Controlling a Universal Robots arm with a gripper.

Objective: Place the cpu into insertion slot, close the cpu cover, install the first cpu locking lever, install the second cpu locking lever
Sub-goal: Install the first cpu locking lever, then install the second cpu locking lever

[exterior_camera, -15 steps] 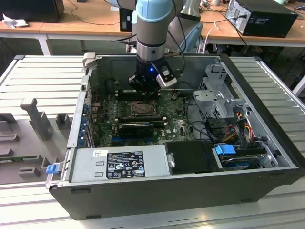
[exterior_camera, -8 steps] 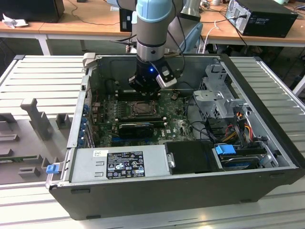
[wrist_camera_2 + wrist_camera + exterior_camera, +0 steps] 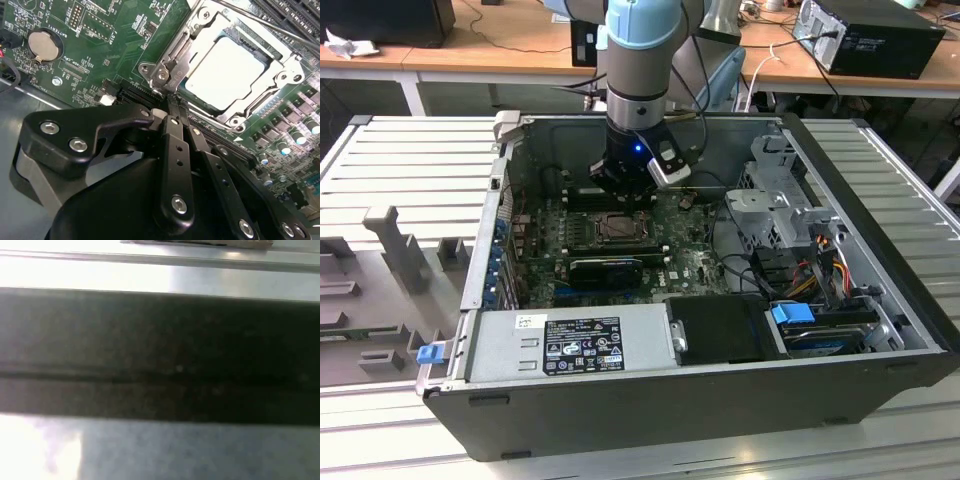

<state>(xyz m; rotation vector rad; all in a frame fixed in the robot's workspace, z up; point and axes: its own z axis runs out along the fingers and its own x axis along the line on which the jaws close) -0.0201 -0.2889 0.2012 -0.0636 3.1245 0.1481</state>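
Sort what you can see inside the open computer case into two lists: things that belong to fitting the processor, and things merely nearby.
Belongs to the job:
- flat square silver cpu, in its socket
- silver metal cpu cover, framing the chip
- black gripper, jaws shut, tips beside the socket corner

Just nearby:
- round silver coin battery
- grey power supply box
- blue plastic drive latch

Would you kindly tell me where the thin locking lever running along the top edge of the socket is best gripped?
Probably across its straight rod section, coming from above the motherboard. It is a thin wire lying beside the cpu cover, which is closed over the cpu. Only the free run of rod offers two opposed sides; its end is out of view.
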